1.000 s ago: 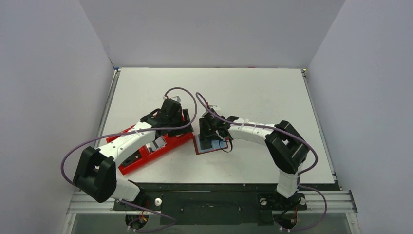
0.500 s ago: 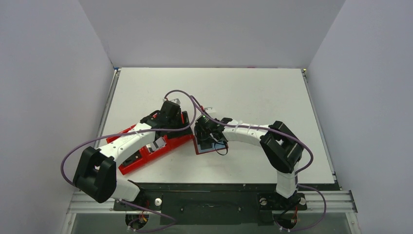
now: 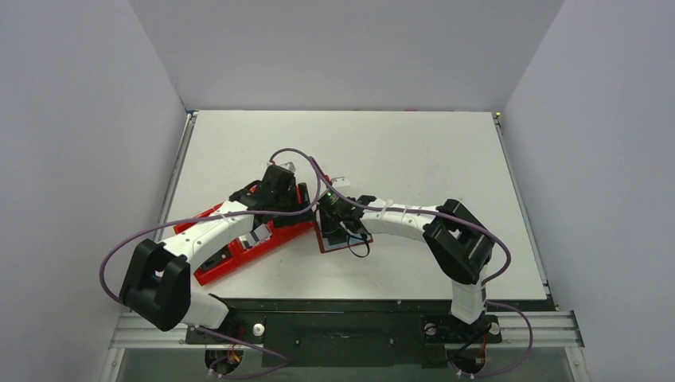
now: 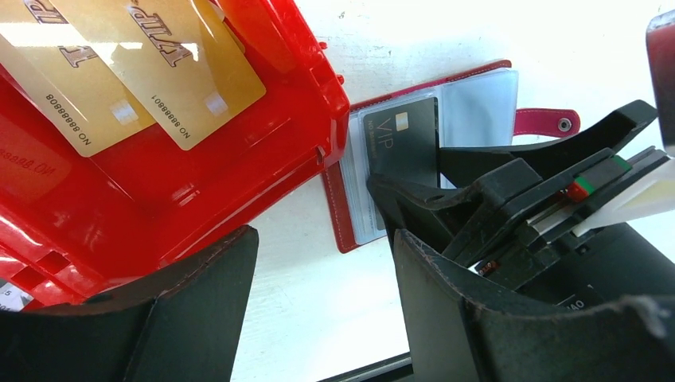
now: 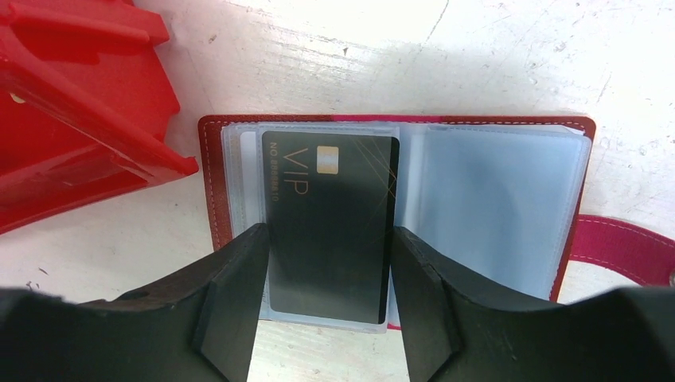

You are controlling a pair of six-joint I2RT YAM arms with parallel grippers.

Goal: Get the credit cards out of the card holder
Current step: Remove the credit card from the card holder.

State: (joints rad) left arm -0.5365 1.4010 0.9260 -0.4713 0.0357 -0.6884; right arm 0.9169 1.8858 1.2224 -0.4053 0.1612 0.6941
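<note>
The card holder (image 5: pixel 493 207) lies open on the bench (image 5: pixel 517 56), mid-frame; right fingers (image 5: pixel 235 294) stand either side of its black card (image 5: pixel 330 223), I cannot tell if they squeeze; left fingers (image 4: pixel 215 302) wide, empty; two gold cards (image 4: pixel 191 72) lie in the red tray (image 4: pixel 159 207), upper left.

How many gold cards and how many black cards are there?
Gold cards: 2, in the red tray
Black card: 1, in the card holder
Total: 3 cards in clear view
</note>
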